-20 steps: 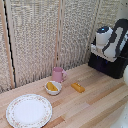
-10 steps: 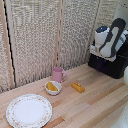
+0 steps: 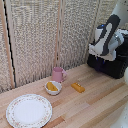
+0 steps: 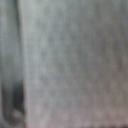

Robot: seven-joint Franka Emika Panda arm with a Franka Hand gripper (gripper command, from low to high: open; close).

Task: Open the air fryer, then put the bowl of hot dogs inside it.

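Note:
The black air fryer (image 3: 113,68) stands at the exterior view's right on the wooden table. My gripper (image 3: 100,54) hangs right in front of its upper part, and the arm covers the handle, which stays hidden. The fingers stand apart, so the gripper is partly open. The small white bowl (image 3: 53,88) with yellow-orange hot dogs (image 3: 51,87) rests mid-table, far from the gripper toward the exterior view's left. The wrist view is only a grey blur with a dark band along one side.
A pink mug (image 3: 58,74) stands just behind the bowl. A flat orange piece (image 3: 77,87) lies beside the bowl on the fryer's side. A large patterned plate (image 3: 28,110) sits at the front left. A woven screen (image 3: 40,35) closes the back.

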